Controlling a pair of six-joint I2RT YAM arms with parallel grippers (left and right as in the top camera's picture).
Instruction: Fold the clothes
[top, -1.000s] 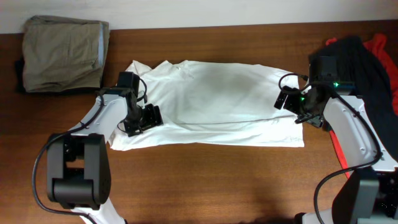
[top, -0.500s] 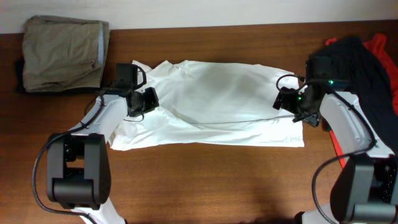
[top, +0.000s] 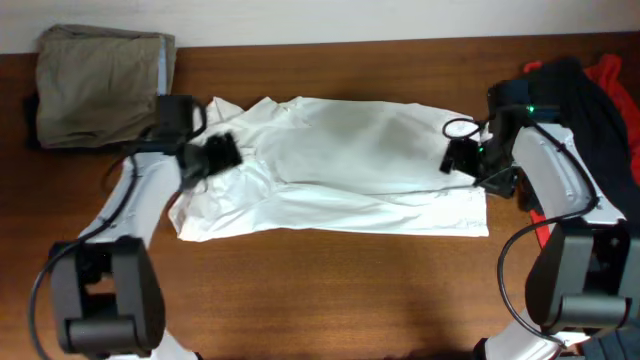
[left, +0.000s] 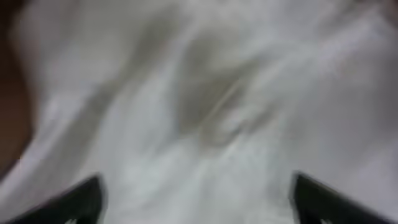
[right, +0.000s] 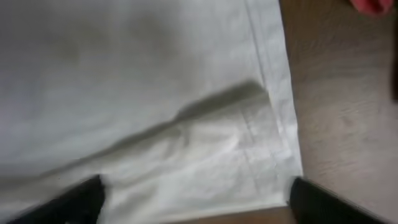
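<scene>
Well, white shirt (top: 350, 165) spread across the wooden table (top: 330, 290), left gripper (top: 213, 155) over its sleeve end, jaws released, right gripper (right: 198, 202) likewise wide above the stitched hem corner (right: 273, 155), blurred in its wrist view, overhead alone showing folded khaki trousers (top: 100, 85), black-and-red garments (top: 585, 90).

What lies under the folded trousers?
A dark layer shows along the left edge of the trousers, on the table. The rest is covered, so what it is cannot be told.
</scene>
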